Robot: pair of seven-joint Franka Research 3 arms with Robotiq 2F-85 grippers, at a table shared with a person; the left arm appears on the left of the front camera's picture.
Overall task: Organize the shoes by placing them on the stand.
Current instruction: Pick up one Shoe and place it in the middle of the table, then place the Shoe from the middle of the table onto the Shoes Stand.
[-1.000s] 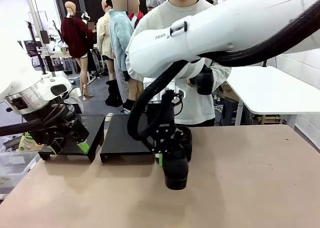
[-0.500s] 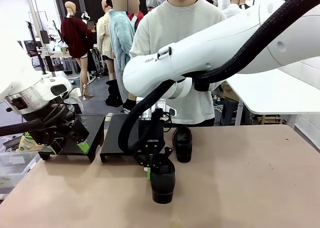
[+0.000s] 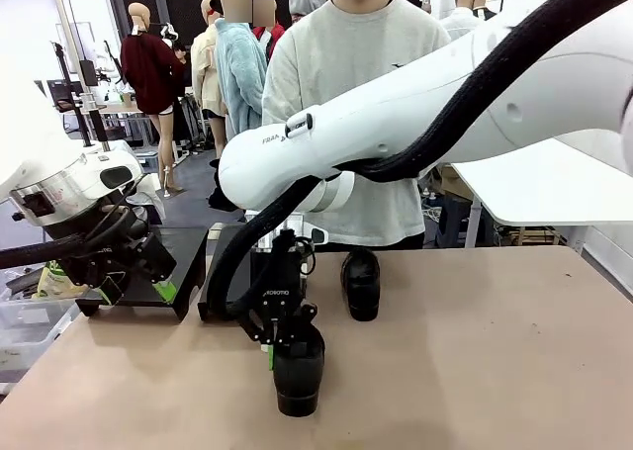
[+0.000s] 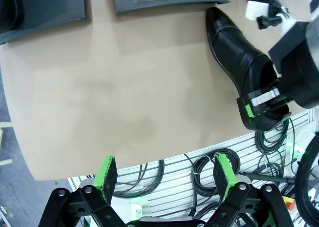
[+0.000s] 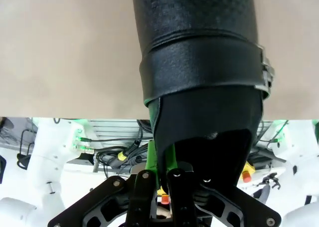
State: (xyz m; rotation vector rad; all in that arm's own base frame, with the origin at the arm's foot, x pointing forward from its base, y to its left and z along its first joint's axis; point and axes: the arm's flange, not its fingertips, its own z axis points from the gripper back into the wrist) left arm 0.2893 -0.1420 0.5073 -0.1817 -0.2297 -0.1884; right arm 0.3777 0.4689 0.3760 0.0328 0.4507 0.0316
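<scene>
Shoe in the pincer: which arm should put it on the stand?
Right. The right pincer is shut on the shoe, just before the stand. The left pincer hangs open and empty, off to the side.

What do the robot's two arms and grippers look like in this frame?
Both arms are glossy white with rounded links. The right arm carries small dark lettering and a black ribbed cable hose. The left arm has a silver wrist ring. The left gripper and right gripper are black, two-fingered, with green pads; the right one reads ROBOTIQ.
</scene>
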